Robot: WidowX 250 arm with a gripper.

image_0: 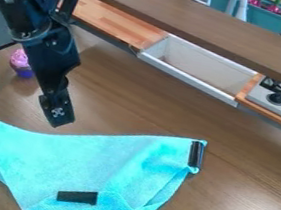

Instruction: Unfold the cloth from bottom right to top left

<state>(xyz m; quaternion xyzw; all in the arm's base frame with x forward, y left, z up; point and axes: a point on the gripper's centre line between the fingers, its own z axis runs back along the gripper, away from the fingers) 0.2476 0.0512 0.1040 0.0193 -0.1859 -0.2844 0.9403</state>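
Soft, fuzzy turquoise cloth (106,164) lies on the smooth wood-grain desk (247,170), in the part facing the camera, towards the left edge. One cloth, roughly triangular, its far edge dipping gently, its near side folded in overlapping layers; four flat black strips (77,196) mark it. One hard black gripper (57,113) hangs just beyond; whether wide or narrow, I cannot tell.

Scene moderately bright, light soft. Broad pale glare across lower right of bench (256,197), fainter sheen near its upper left. Bench darker, shaded along front of toy kitchen's sink (188,81). Cloth (113,163) lit brightly, fairly evenly; small glints on black arm (51,46). Shelf (185,13) edges run straight.
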